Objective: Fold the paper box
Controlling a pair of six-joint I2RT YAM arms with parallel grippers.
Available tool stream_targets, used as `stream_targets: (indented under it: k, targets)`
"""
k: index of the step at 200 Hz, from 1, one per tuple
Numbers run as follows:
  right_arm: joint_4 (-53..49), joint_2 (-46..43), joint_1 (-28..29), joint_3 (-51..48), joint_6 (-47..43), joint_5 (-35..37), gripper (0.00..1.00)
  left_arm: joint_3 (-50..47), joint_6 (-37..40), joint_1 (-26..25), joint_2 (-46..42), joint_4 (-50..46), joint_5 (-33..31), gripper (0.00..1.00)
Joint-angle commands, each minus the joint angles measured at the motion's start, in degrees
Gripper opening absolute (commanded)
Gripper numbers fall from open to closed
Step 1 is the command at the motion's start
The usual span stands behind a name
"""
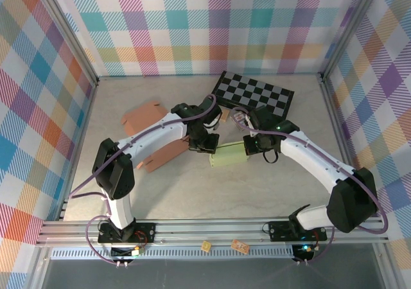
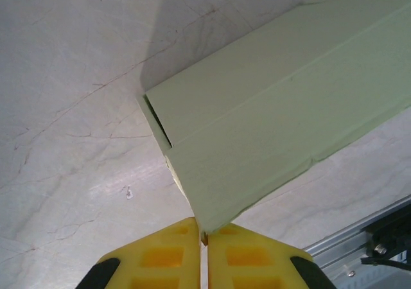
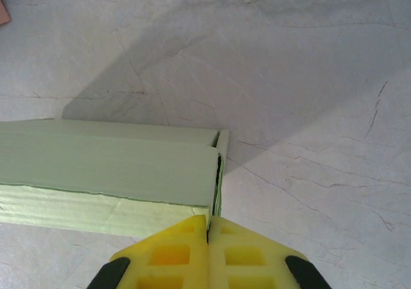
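On the grey marbled surface (image 1: 192, 199), left fingers (image 2: 192, 243) and right fingers (image 3: 194, 234) are each clamped tight on opposite ends of a pale-green folded paper box (image 1: 230, 155)

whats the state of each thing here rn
pale green paper box: partly folded into a long tube, end open
left pincer: shut on the box's corner
right pincer: shut on the box's end
brown cardboard sheets: flat, unfolded
black-and-white checkered board: lying flat
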Motion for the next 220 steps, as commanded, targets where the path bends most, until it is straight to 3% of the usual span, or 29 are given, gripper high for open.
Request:
stream_targets:
  k: [1,93,220]
  targets:
    - [-0.51,0.71,0.83,1.84,0.6,-1.49,0.0,3.16,-2.62,0.42,1.17,-0.58,4.27,0.09]
    - [-2.41,2.03,0.84,3.87,0.73,-1.95,0.0,4.99,-3.74,1.72,1.8,-2.37,8.02,0.09]
    - [-0.26,0.69,0.84,0.23,-0.23,-2.3,0.0,-6.78,-1.66,0.92,-2.2,5.65,5.58,0.08]
